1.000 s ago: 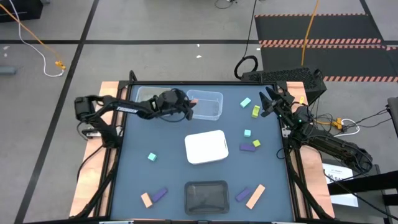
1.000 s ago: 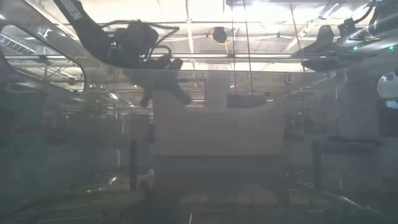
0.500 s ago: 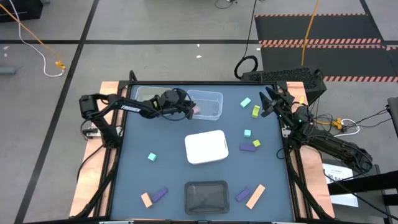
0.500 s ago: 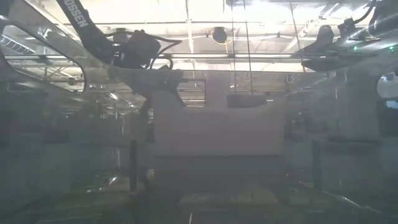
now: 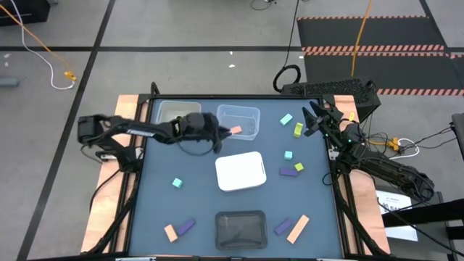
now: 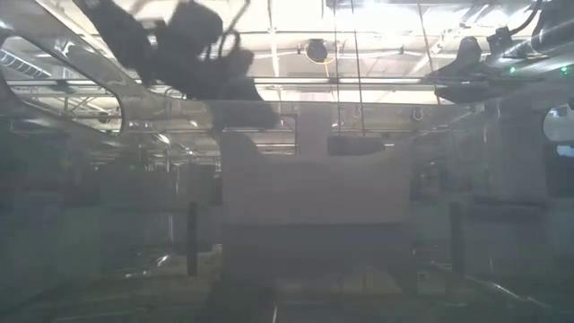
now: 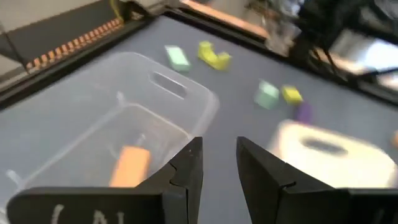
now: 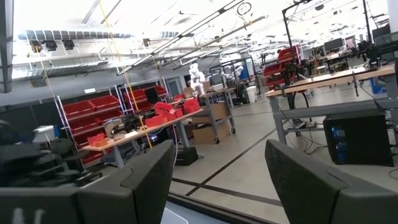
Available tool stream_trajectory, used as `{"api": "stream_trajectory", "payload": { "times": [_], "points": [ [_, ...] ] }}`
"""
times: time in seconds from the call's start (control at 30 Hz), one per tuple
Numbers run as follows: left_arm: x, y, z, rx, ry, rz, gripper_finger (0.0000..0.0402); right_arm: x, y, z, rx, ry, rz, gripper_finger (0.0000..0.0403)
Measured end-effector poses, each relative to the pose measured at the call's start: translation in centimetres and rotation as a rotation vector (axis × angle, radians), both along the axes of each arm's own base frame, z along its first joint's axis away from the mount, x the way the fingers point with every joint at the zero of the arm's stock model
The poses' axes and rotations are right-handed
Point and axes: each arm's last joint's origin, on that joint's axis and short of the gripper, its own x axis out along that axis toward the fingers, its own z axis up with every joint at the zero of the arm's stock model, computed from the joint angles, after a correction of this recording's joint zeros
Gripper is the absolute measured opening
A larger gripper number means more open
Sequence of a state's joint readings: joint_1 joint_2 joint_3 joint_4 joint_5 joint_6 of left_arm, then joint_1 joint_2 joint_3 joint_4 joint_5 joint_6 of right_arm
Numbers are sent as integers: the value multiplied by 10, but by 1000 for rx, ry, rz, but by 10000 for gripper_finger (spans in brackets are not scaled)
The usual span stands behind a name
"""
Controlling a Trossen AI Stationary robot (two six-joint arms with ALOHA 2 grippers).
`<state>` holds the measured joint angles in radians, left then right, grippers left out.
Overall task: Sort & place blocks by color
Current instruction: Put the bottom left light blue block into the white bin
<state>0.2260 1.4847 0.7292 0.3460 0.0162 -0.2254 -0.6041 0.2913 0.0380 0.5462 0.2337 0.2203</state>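
There are three mint-teal blocks (image 5: 286, 119), two yellow-green blocks (image 5: 298, 130), three purple blocks (image 5: 289, 172), three peach-orange blocks (image 5: 298, 228), four trays (image 5: 240, 172), and two robot arms (image 5: 145, 130).

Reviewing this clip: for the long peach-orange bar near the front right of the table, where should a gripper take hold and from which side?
Grip the peach-orange bar across its narrow width at mid-length, coming straight down from above. It lies flat and diagonal, so the fingers should turn to straddle its two long sides. The purple block sits close on one side, so the finger there needs care. The right gripper is the nearer one.
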Motion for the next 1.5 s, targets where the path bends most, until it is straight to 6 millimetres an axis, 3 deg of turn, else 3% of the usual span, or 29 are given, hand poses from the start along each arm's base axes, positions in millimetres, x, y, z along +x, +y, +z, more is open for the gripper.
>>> {"api": "stream_trajectory", "payload": {
  "times": [0.17,0.37,0.57,0.67,0.9,1.03,1.23,1.5],
  "points": [
    [-20,-46,9,27,176,-10,100,0,0,0,-1,-1,-1,247],
    [-57,-91,0,-171,469,24,100,0,0,0,-1,-2,0,247],
    [-88,-121,-14,-380,743,138,109,0,0,0,2,4,0,247],
    [-98,-131,-17,-490,817,221,144,0,0,0,2,3,0,247],
    [-106,-145,-21,-541,864,309,257,0,0,0,1,1,0,247],
    [-105,-145,-27,-525,890,369,284,0,0,0,-1,0,0,247],
    [-101,-145,-38,-495,924,402,262,0,0,0,0,0,-1,247],
    [-100,-146,-43,-470,952,395,173,0,0,0,0,0,0,247]
  ]
}}
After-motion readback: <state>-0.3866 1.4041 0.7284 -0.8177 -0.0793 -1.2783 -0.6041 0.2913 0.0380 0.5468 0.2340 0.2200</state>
